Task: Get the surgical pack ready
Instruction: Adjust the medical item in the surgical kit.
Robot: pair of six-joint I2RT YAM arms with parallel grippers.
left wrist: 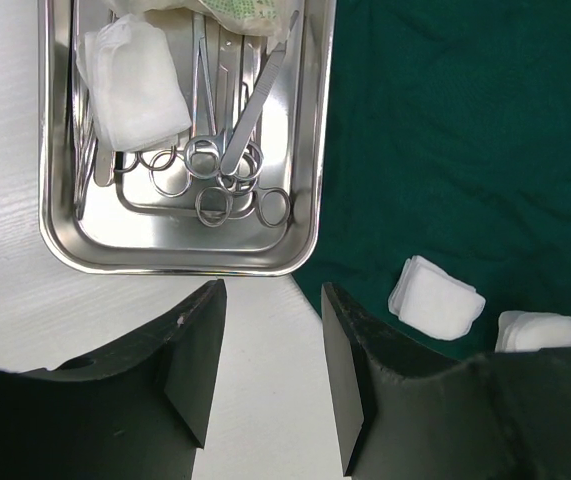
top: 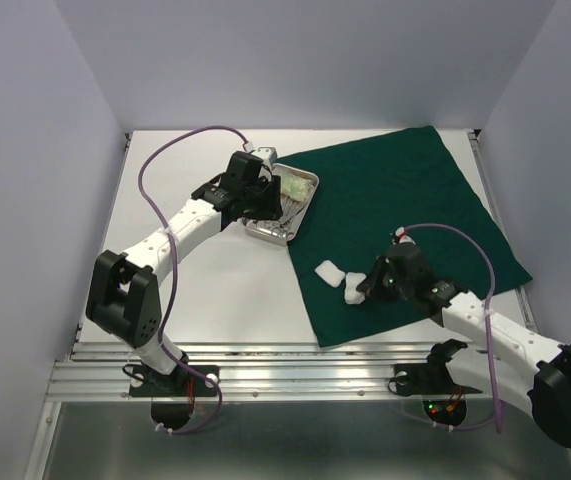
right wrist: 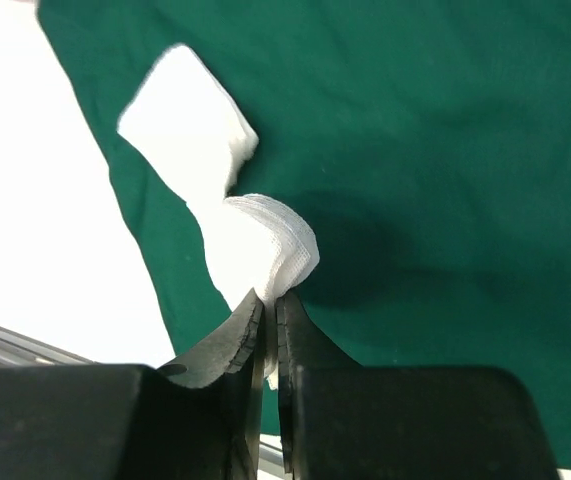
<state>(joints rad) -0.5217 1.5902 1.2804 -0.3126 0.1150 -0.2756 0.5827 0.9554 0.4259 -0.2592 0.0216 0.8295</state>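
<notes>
Edge of gauze pad hidden inside closed right gripper

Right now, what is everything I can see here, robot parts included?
table: one, white, under everything
drape: one, dark green, spread over the table's right part
tray: one, shiny steel, at the drape's left edge
forceps: several, steel, in the tray
gauze pads: three visible, white; one in the tray, one flat on the drape, one pinched
packet: one, pale, at the tray's far end
left fingers: two, black, open, short of the tray
right fingers: two, black, shut on a gauze pad
</notes>
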